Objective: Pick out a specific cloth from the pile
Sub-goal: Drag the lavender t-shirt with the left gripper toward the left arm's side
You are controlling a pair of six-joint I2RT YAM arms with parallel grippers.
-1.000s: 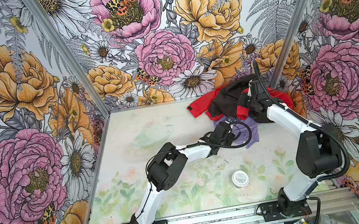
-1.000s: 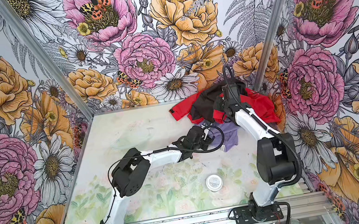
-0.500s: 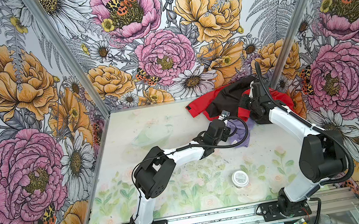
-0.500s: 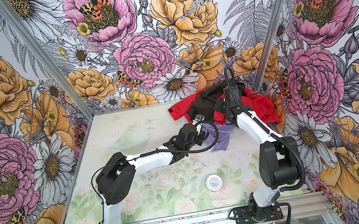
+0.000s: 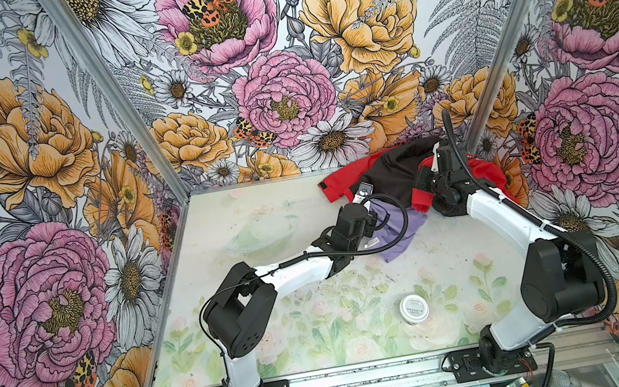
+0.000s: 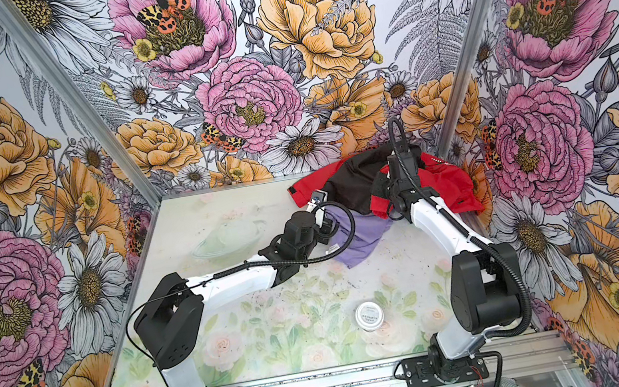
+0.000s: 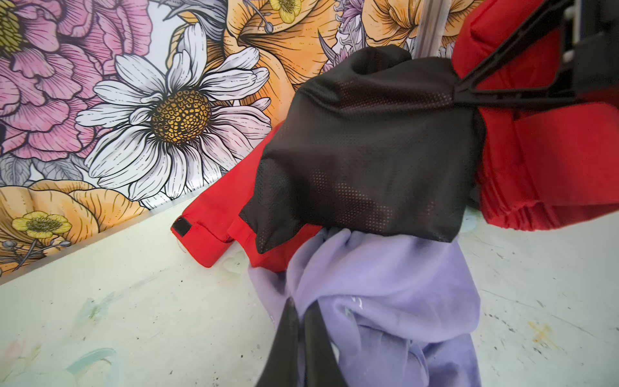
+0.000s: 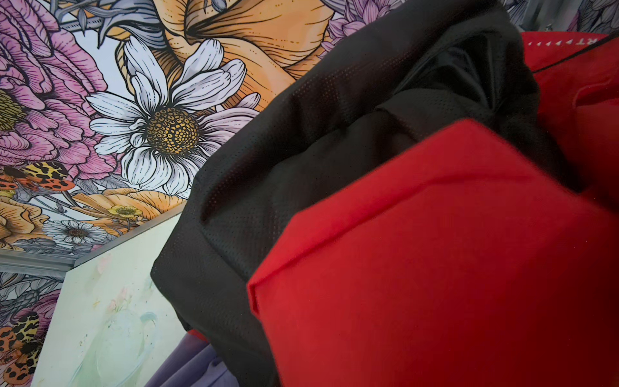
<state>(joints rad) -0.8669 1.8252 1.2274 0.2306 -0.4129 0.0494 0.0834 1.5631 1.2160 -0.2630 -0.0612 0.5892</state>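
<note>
Left tool (image 7: 301,306) shut, pinching cloth (image 7: 385,295). Cloth half under pile (image 5: 393,173), back right of table (image 5: 260,210). Right tool (image 7: 460,91) shut on pile edge. Step: pull cloth out. Next: drag it clear, pile held back.

walls (image 5: 283,93): floral mural | corner posts (image 5: 117,94): metal | tabletop (image 5: 320,327): pale painted flowers | light: even

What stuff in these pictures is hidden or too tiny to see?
- Rest of the cloth: left wrist view, black garment covers it.
- What lies beneath the red jacket: right wrist view, it fills the foreground.
- Print on the white tub: both top views, too small.
</note>
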